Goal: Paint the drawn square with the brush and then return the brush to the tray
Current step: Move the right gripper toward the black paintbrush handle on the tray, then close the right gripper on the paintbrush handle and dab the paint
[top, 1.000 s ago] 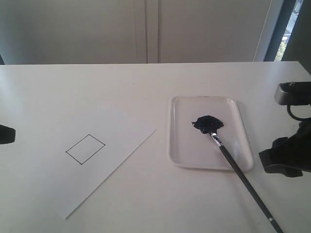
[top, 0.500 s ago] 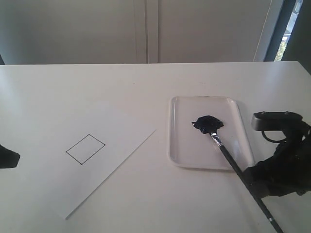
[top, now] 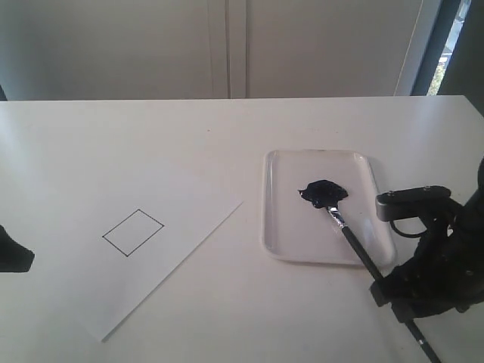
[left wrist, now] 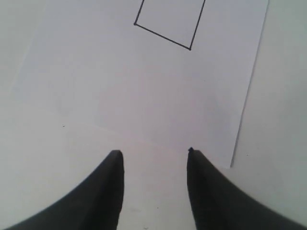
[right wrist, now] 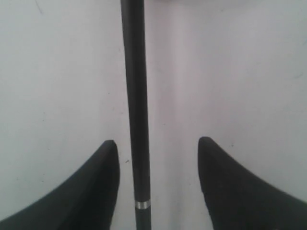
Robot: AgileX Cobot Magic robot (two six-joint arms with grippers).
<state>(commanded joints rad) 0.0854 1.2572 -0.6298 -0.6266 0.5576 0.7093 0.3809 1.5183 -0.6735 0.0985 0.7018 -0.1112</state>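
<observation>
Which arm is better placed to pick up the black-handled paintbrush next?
Right. The right gripper, open, straddles the black-handled paintbrush; the left gripper is by the white paper sheet, away from it.

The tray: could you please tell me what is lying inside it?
A dark paint blob with the brush dipped in it; its handle runs out over the tray rim. The right gripper covers a bit of that rim, hiding that spot.

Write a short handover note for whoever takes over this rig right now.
Left gripper: open, empty, by the paper's edge.
Right gripper: open, straddling the brush handle, not gripping.
Brush: bristles in the paint on the tray, handle out over the rim.
Square: bare outline.
Done: nothing. Left: grip brush, paint square, return brush to tray.
</observation>
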